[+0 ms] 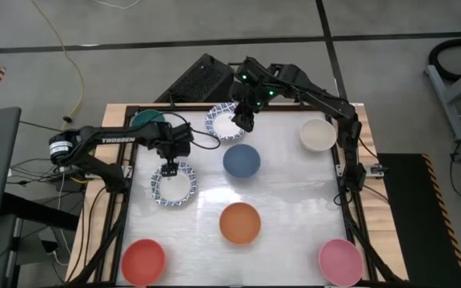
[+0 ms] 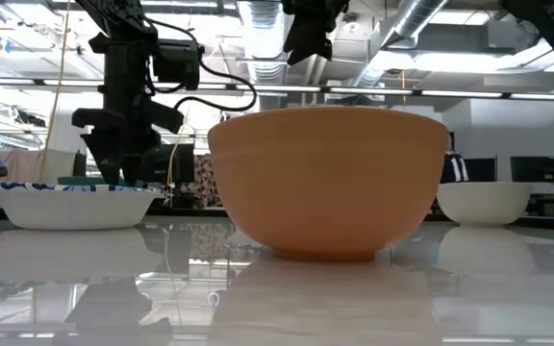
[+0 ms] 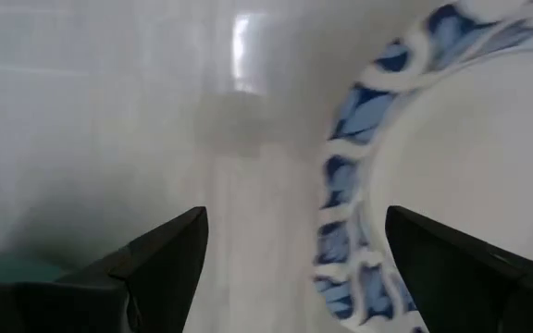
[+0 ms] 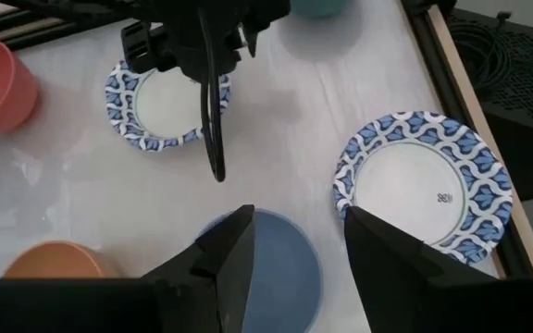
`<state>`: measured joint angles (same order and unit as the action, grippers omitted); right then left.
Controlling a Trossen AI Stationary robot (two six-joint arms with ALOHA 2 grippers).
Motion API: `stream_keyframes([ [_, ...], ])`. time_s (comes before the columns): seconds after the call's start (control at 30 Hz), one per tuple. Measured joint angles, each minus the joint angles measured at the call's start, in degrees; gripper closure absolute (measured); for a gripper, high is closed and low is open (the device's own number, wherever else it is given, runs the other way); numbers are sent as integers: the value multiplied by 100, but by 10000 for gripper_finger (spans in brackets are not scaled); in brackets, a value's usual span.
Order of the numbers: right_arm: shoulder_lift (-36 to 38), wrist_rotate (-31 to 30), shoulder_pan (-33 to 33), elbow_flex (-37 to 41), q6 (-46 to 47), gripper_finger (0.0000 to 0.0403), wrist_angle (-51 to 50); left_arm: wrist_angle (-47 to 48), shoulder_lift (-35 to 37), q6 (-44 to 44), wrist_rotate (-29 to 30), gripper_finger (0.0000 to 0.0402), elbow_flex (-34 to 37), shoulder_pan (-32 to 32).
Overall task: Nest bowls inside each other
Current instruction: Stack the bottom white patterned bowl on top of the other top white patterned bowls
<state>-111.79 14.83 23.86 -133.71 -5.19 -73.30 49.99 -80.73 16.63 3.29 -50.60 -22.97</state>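
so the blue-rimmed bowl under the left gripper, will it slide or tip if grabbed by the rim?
Likely slides: the blue-rimmed bowl sits on a glossy table. It looks thin-walled and shallow, so probably light and somewhat flexible. The open left gripper straddles one rim edge, so it may tilt on lifting.

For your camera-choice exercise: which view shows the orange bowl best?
The high view: the orange bowl shows whole from above, with its neighbours. The low view gives its side profile close up. The right wrist view catches only an edge. The left wrist view misses it.
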Motion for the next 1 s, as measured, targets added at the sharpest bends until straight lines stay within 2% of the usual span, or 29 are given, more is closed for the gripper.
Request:
stream_keyframes([
  [0.23, -2, 0, -108, 0, 2, 214, 1, -224, 0, -121, 33, 82, 376, -2],
  [0.37, -2, 0, -191, 0, 9, 214, 4, -275, 0, -243, 206, 105, 528, -2],
  [0.53, -4, 0, -294, 0, 20, 214, 2, -300, 0, -387, 315, 187, 528, -2],
  [0.8, -4, -146, -480, 0, 22, 214, 2, -396, 7, -606, 271, 375, 580, -2],
  [0.87, -4, -361, -534, 0, 23, 214, 0, -514, 13, -761, 281, 390, 573, -2],
  [1.0, -4, -638, -637, 0, 17, 214, -18, -680, 13, -873, 302, 395, 523, 15],
])
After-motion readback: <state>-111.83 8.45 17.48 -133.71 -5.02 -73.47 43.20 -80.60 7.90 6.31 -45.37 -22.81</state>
